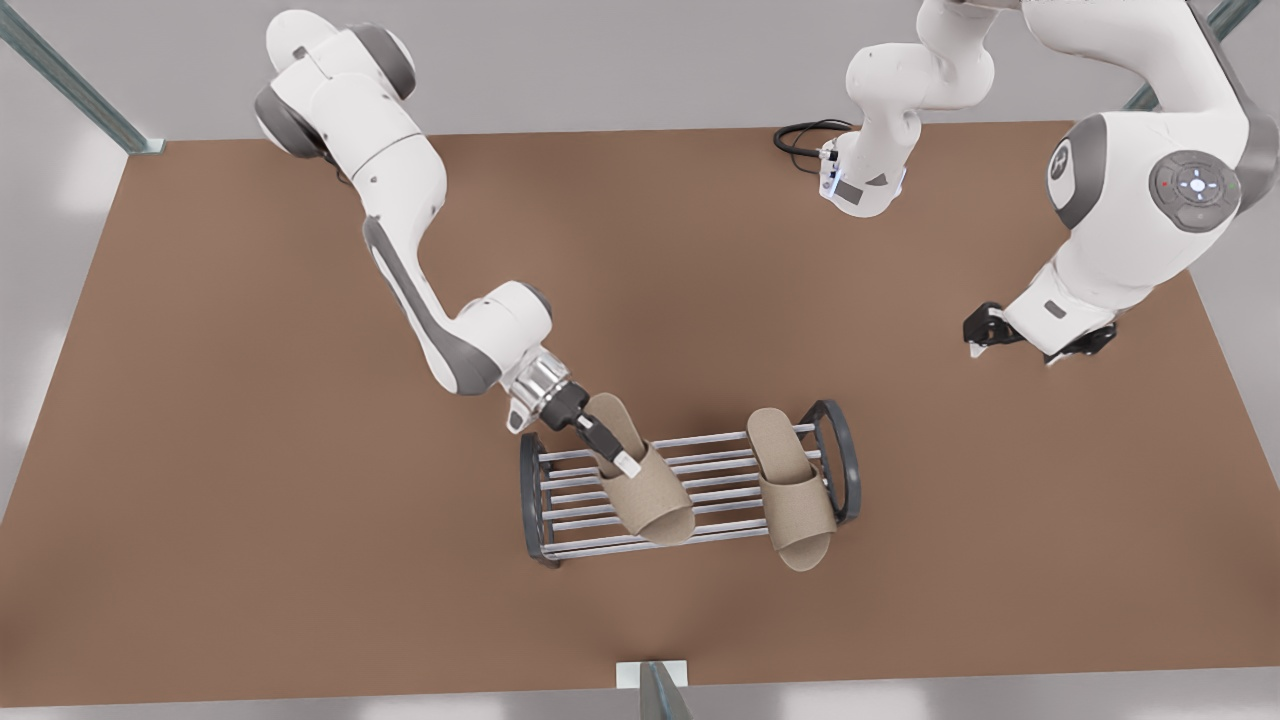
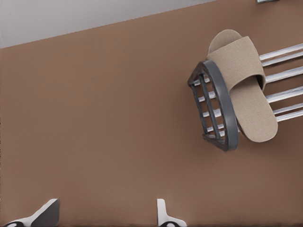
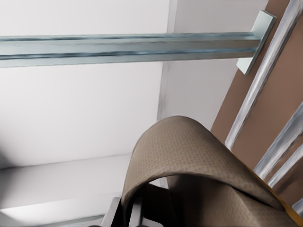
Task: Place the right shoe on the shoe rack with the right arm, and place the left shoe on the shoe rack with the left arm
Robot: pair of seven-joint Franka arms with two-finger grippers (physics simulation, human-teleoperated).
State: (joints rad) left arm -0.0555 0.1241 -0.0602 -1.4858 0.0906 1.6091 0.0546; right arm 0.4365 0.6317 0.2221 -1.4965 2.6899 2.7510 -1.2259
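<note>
You have the shoe rack [image 1: 690, 478] standing on the brown surface [image 1: 250, 480] toward the near edge in the front view, with both tan slippers lying across its silvery bars. The right tool [image 1: 605, 443] is at the rack's end on the front view's left, its fingers clamped on the right shoe [image 1: 650, 490] where the strap meets the sole; in the right wrist view you look straight under that arched strap [image 3: 189, 156], with the dark fingers [image 3: 137, 208] tucked beneath it and the rack's bars [image 3: 258, 94] running past just beside. This shoe sits tilted across the bars, heel toward the arm and toe toward the rack's front rail. The left shoe [image 1: 790, 485] rests free at the rack's other end, just inside the dark end hoop [image 1: 840, 460], with its toe overhanging the front bar. Your left tool [image 1: 1030, 338] hovers well apart from it, over bare surface on the front view's right; its two fingertips [image 2: 47, 210] stand spread with nothing between them, and the left wrist view shows the slipper [image 2: 246, 85] and hoop [image 2: 222, 109] some way off from them.
</note>
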